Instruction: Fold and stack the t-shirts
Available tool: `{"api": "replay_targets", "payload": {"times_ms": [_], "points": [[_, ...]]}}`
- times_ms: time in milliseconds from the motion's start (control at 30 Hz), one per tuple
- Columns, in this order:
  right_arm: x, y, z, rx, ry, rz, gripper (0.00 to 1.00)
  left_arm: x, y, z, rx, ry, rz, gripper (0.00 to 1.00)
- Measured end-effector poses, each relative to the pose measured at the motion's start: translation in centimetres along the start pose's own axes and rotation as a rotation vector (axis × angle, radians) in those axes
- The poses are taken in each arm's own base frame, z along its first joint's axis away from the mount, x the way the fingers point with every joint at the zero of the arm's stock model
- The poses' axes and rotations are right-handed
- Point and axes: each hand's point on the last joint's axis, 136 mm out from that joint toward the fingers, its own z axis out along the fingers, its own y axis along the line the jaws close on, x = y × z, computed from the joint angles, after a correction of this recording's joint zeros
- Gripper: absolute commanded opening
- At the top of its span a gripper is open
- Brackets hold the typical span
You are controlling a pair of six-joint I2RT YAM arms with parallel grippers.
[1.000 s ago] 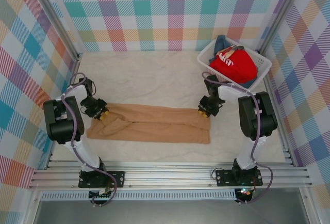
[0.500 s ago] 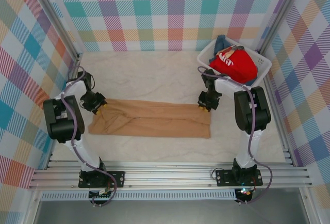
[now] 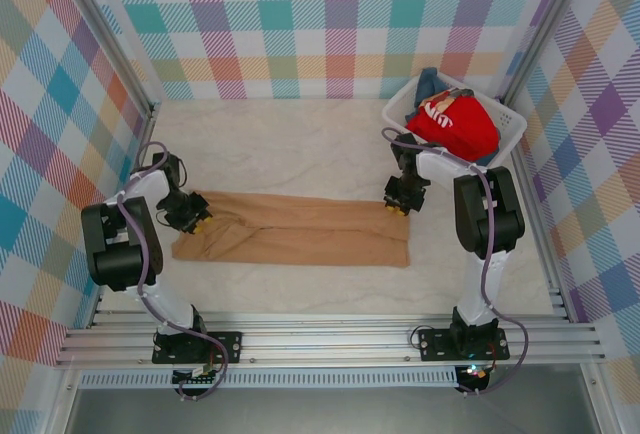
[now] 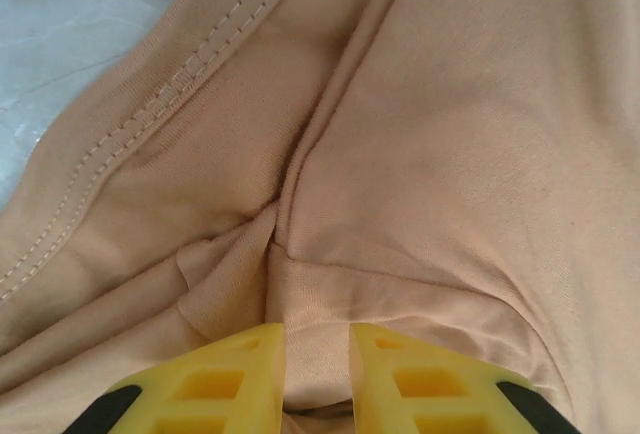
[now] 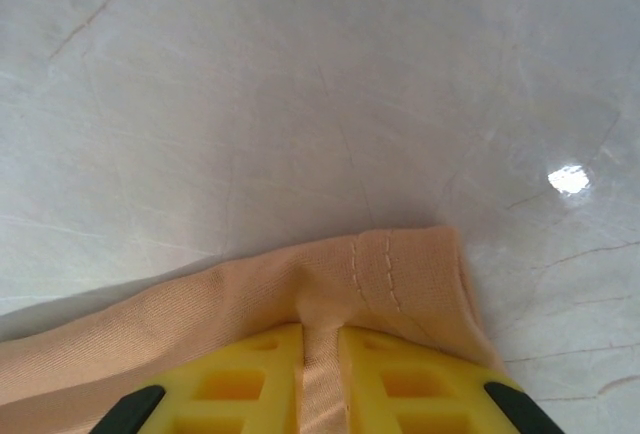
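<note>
On the right wrist camera I see my right gripper at the near edge. Its two yellow fingers are drawn close, with a narrow ridge of the tan t-shirt pinched between them. Just past the tips the hem shows two short rows of stitching. The cloth ends in a rounded corner on the right and runs off to the left. Beyond it lies the pale marbled table, with a bright glare spot at right.

Shirt lies across the table centre, with the left gripper on its left end and the right gripper on its far right corner. The basket at far right holds other shirts.
</note>
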Motion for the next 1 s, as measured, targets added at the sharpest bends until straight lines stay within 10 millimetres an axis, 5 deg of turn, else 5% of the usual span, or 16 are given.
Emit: {"api": "replay_targets", "payload": {"times_ms": [733, 1000], "points": [[-0.1, 0.1, 0.0, 0.001, 0.003, 0.001, 0.19, 0.4, 0.4, 0.9, -0.102, -0.016, 0.100, 0.23], [-0.1, 0.1, 0.0, -0.001, 0.004, 0.001, 0.19, 0.8, 1.0, 0.7, -0.152, -0.019, 0.109, 0.31]]}}
